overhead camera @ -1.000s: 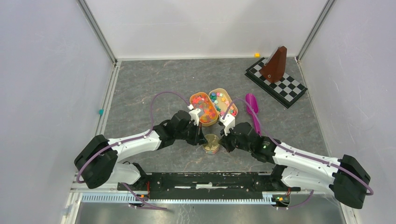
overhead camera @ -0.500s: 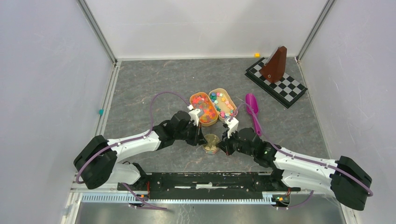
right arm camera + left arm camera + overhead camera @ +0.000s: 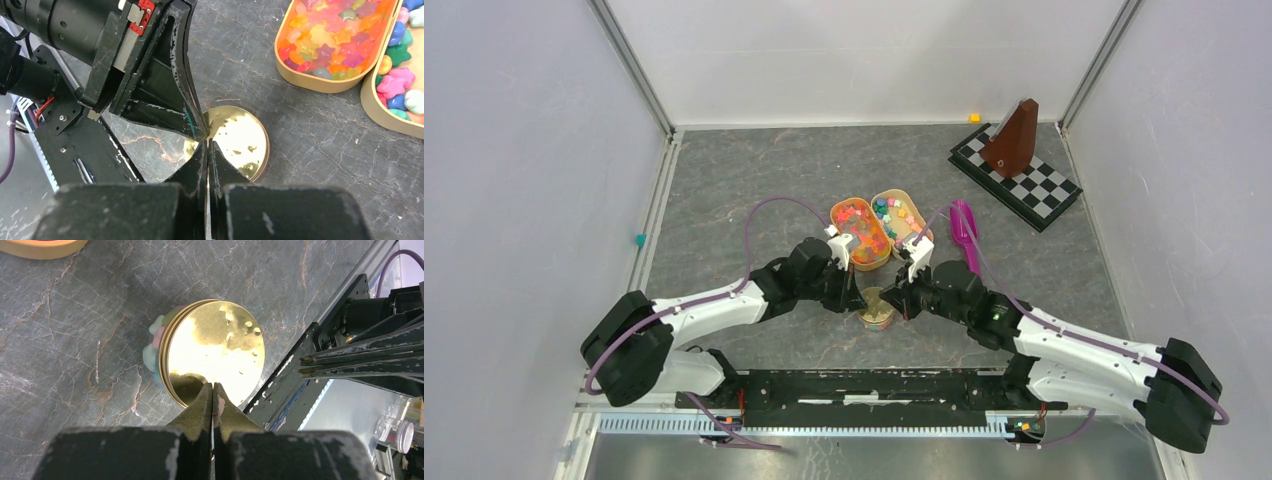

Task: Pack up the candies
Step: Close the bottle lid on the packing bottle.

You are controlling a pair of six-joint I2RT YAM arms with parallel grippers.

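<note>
A small jar with a gold lid [image 3: 876, 308] stands between my two grippers; pastel candies [image 3: 152, 347] show through its side under the lid [image 3: 212, 352]. More candies [image 3: 861, 232] fill two tan oval trays behind it. My left gripper [image 3: 212, 386] is shut, its tips at the lid's near edge. From the other side my right gripper [image 3: 207, 142] is also shut, tips over the lid [image 3: 240, 145] and almost meeting the left fingers [image 3: 170, 100]. Neither gripper holds anything. A purple scoop [image 3: 965, 228] lies right of the trays.
The two trays [image 3: 833, 213] [image 3: 904, 193] sit side by side just behind the jar. A checkered board with a brown metronome [image 3: 1014, 140] stands at the back right. The black base rail [image 3: 300, 375] runs close in front of the jar on the near side.
My right arm has shifted a little, its shut tips nudging closer over the gold lid. The left arm and the jar have stayed put.
</note>
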